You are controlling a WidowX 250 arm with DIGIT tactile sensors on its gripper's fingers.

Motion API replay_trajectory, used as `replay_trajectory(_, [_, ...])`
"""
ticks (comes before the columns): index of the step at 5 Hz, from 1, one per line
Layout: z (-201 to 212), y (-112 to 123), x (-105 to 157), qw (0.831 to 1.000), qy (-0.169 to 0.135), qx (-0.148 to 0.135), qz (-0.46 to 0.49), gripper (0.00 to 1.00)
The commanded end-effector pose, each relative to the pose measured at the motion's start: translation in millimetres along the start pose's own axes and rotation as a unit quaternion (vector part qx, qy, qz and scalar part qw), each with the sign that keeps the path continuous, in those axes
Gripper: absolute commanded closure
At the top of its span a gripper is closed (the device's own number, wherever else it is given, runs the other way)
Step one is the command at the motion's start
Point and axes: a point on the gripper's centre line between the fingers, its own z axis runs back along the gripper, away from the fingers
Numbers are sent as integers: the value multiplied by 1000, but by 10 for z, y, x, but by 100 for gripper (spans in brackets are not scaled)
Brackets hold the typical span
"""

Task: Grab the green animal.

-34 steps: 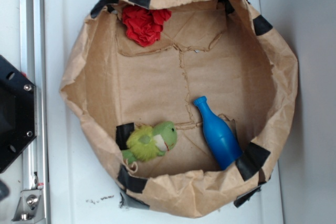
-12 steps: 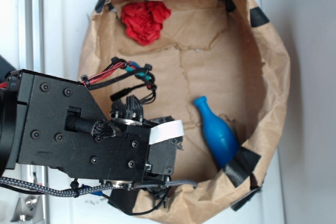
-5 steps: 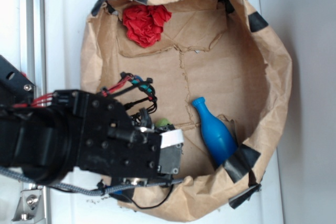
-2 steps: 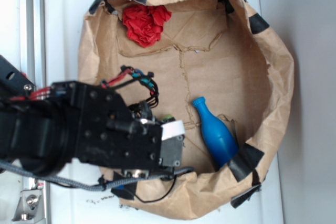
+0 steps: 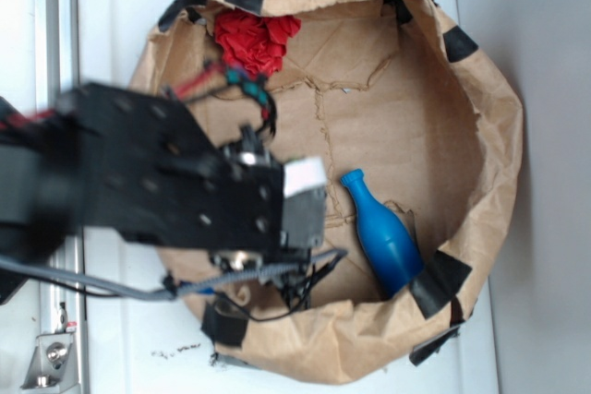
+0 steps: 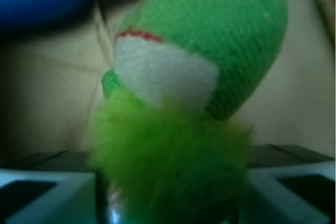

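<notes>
Both fingers of my claw (image 6: 170,203) sit clamped on the green animal (image 6: 194,93), its fuzzy body pinched low so the head stays free.

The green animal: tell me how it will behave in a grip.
The green animal looks soft: its fuzzy body bulges between the gripper fingers, so it likely squashes rather than resists. Knit fabric should give friction, so slipping seems unlikely. It is probably light, and its head may flop.

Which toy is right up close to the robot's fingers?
The fuzzy green animal. It fills the wrist view, sitting between the fingers, while the blue bottle lies off to one side and the red cloth sits farthest away.
</notes>
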Motion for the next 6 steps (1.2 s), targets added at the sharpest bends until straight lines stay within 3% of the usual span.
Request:
replay_trajectory(1, [1076, 335, 185, 998, -65, -21, -8, 100])
replay_trajectory(2, [1206, 254, 331, 990, -66, -36, -122, 100])
replay_trajectory(3, [1109, 114, 605, 970, 1, -59, -238, 100])
replay_trajectory(4, [1063, 50, 597, 976, -29, -70, -204, 100])
replay_trajectory(6, [1023, 8, 534, 978, -45, -69, -192, 100])
